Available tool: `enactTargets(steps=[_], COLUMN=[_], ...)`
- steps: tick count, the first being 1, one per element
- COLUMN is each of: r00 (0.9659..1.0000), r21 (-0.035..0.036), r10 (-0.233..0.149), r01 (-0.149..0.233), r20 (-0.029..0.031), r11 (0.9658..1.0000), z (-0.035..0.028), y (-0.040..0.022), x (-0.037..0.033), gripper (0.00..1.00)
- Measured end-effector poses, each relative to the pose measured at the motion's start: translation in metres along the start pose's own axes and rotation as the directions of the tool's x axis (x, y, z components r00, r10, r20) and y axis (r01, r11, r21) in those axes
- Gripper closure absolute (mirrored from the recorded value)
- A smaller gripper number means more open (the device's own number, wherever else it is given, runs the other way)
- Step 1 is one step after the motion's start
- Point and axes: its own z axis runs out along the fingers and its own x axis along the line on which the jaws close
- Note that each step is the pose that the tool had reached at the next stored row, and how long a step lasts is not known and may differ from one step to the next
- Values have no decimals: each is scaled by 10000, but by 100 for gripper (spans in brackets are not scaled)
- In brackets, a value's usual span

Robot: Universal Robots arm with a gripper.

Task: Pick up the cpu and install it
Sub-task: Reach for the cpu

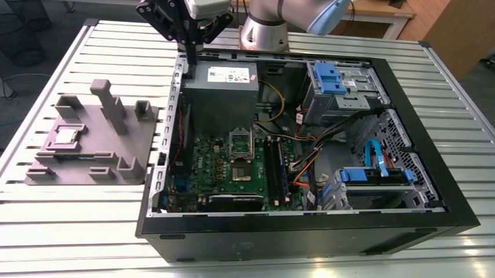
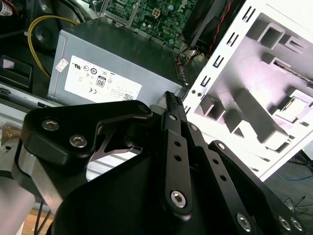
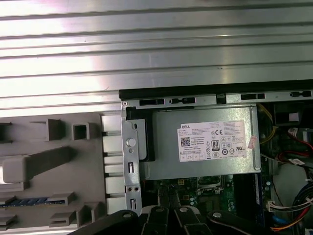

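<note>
The gripper [image 1: 189,58] is hanging over the far rim of the open computer case [image 1: 309,231], at the corner by the grey power supply [image 1: 220,92]. Its fingers [image 2: 173,147] are pressing together with nothing between them. The cpu [image 1: 66,135] is lying flat on the grey plastic fixture [image 1: 93,168], toward that fixture's edge on the exterior view's left. It is outside the case and well apart from the gripper. The fixture is sitting on the slatted metal table [image 1: 69,214], just beside the case's wall on the exterior view's left. The green motherboard [image 1: 220,168] is lying inside the case.
</note>
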Motion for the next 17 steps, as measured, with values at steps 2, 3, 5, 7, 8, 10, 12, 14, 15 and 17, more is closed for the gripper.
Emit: enactTargets(steps=[2, 3, 5, 7, 8, 10, 12, 14, 15, 17], r00=[10000, 10000, 10000, 10000, 10000, 10000, 10000, 10000, 10000, 10000], r21=[0, 0, 0, 0, 0, 0, 1, 0, 0, 0], r10=[0, 0, 0, 0, 0, 0, 0, 1, 1, 1], r01=[0, 0, 0, 0, 0, 0, 0, -1, -1, -1], r20=[-1, -1, -2, -3, -3, -4, -6, -5, -6, -6], r11=[10000, 10000, 10000, 10000, 10000, 10000, 10000, 10000, 10000, 10000], z=[0, 1, 1, 2, 3, 4, 4, 5, 5, 6], y=[-1, -1, -1, -2, -2, -3, -3, -4, -5, -5], x=[8, 12, 18, 25, 29, 37, 44, 54, 58, 68], gripper=[90, 90, 90, 90, 90, 90, 90, 90, 90, 90])
